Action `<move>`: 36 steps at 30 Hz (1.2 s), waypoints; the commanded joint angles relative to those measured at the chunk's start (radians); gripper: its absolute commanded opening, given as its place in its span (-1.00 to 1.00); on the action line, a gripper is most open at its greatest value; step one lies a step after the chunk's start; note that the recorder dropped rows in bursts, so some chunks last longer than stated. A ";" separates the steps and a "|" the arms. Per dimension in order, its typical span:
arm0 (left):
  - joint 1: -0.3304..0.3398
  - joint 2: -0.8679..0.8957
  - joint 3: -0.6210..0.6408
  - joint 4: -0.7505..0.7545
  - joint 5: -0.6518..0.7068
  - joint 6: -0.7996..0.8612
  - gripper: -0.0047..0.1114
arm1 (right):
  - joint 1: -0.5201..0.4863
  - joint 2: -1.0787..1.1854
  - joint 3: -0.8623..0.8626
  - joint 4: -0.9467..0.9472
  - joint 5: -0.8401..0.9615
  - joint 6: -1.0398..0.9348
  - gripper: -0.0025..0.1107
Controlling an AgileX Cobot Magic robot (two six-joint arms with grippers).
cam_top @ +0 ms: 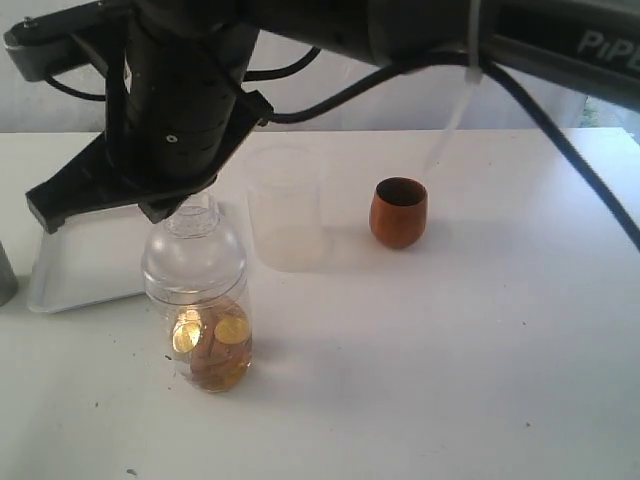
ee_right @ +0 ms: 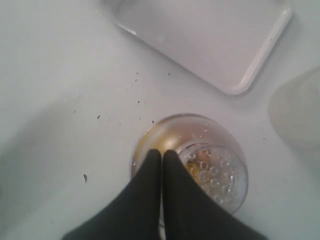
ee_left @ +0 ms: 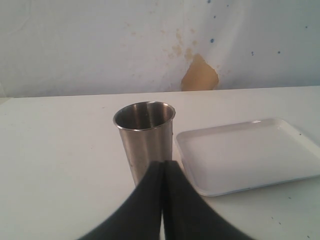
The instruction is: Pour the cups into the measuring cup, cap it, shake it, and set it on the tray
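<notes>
A white table (cam_top: 450,380) carries a flat white rectangular tray (cam_top: 85,265) at its left. Just beside the tray, on bare table, stands the tall clear plastic measuring cup (cam_top: 205,320), capped by a clear domed lid (ee_right: 215,170), with golden-brown contents inside. A frosted translucent cup (cam_top: 287,210) stands behind it. A shiny steel tumbler (ee_left: 145,142) stands near the tray, and a rounded brown wooden cup (cam_top: 398,213) sits further right. The right gripper (ee_right: 162,160), over the lid, and the left gripper (ee_left: 164,167) are both pinched closed, empty

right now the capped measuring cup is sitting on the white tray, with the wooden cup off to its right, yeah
Not quite. The measuring cup is capped and the wooden cup is off to its right, but it stands on the table beside the tray, not on it. The exterior view shows this.
</notes>
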 commanded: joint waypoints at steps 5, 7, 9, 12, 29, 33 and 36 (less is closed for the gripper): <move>-0.005 -0.004 0.005 0.009 -0.012 0.003 -0.92 | 0.002 -0.032 -0.003 -0.134 0.022 0.087 -0.96; -0.005 -0.004 0.005 0.009 -0.012 0.003 -0.92 | 0.002 -0.022 -0.001 -0.115 0.036 0.087 -0.96; -0.005 -0.004 0.005 0.009 -0.012 0.003 -0.92 | 0.012 -0.019 -0.001 -0.105 0.025 0.085 -0.96; -0.005 -0.004 0.005 0.009 -0.012 0.003 -0.92 | 0.029 -0.008 -0.001 -0.107 0.029 0.085 -0.96; -0.005 -0.004 0.005 0.009 -0.012 0.003 -0.92 | 0.060 0.025 -0.001 -0.157 0.115 0.085 -0.96; -0.005 -0.004 0.005 0.009 -0.012 0.003 -0.92 | 0.072 0.025 -0.001 -0.196 0.113 0.085 -0.96; -0.005 -0.004 0.005 0.009 -0.012 0.003 -0.92 | 0.072 0.027 -0.001 -0.199 0.128 0.094 -0.96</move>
